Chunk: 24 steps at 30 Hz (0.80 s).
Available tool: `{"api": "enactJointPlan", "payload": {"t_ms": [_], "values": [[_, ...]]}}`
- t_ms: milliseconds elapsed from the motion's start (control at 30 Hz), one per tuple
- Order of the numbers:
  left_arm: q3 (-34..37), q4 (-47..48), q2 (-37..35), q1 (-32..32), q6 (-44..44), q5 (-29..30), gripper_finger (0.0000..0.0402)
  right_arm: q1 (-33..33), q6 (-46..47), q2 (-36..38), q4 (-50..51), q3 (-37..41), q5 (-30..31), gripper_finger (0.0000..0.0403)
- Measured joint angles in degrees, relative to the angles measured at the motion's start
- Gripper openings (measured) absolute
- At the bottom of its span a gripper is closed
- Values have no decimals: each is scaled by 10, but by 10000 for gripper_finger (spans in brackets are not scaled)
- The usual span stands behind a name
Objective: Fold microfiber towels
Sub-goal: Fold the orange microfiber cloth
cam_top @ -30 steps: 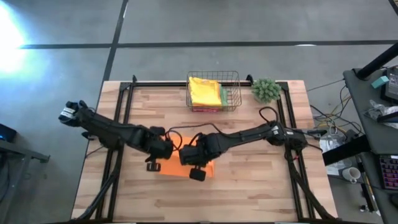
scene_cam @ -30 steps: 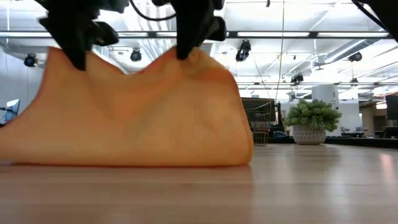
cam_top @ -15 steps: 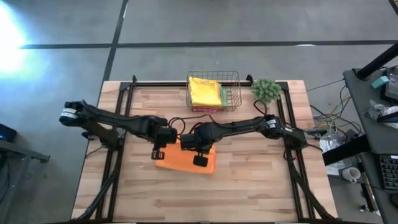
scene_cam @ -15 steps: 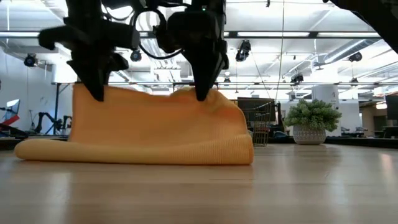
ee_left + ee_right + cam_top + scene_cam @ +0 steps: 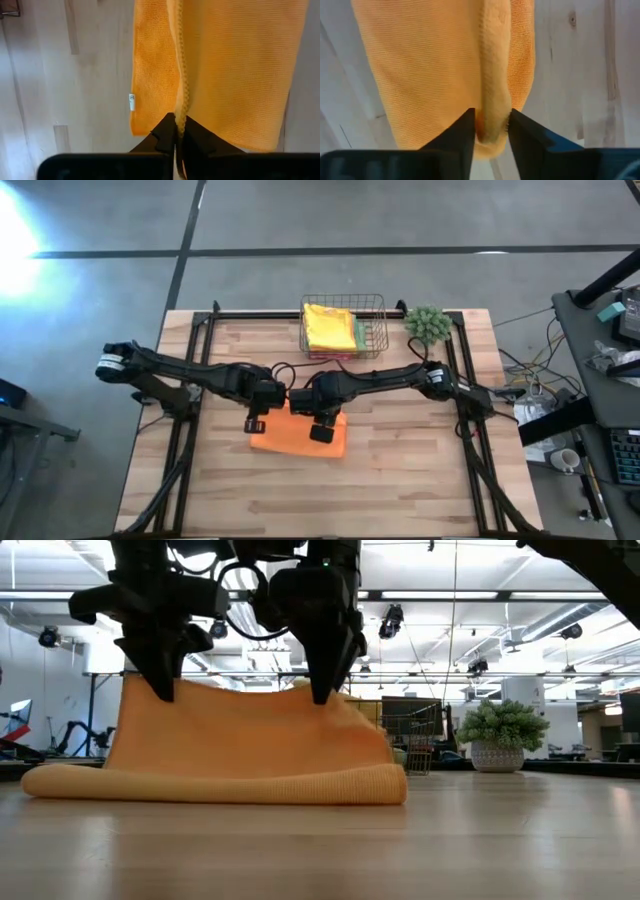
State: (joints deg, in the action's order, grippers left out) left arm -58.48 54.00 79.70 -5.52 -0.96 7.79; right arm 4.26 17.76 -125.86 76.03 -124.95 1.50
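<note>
Your left gripper (image 5: pixel 176 131) has its jaws pinched tight on the stitched hem of the orange microfiber towel (image 5: pixel 298 434), the edge running straight out from between the fingertips. Your right gripper (image 5: pixel 491 129) is a different story: its jaws stand apart with a thick roll of the same towel's edge sitting in the gap, and whether the fingers (image 5: pixel 461 131) are actually pressing on it you can't tell from here. In the low view both grippers hang over the towel's top edge, which stands up off the wood while the bottom lies as a rounded fold flat on the table (image 5: pixel 420 470). From above, the towel sits around the middle of the table, a bit toward the front edge, with both arms reaching in over it from the left and right sides. A small white tag (image 5: pixel 131 101) shows on the towel's lower layer. At the back edge, near the middle, the copper wire basket (image 5: pixel 343 326) holds a yellow towel (image 5: pixel 328 326) on top of other cloths, and the small green plant (image 5: pixel 428 324) sits just beside it toward the back right corner.
</note>
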Motion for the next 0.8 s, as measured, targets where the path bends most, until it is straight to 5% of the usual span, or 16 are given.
{"api": "enactJointPlan", "payload": {"t_ms": [233,467,800], "values": [[0,5,0,0,-1,0,74,0,13,3,2,0,0,161],[-10,26,0,-1,-2,0,156,-1,17,31,4,0,5,170],[25,-3,-23,-51,-121,-59,173,26,-4,87,16,29,16,144]]}}
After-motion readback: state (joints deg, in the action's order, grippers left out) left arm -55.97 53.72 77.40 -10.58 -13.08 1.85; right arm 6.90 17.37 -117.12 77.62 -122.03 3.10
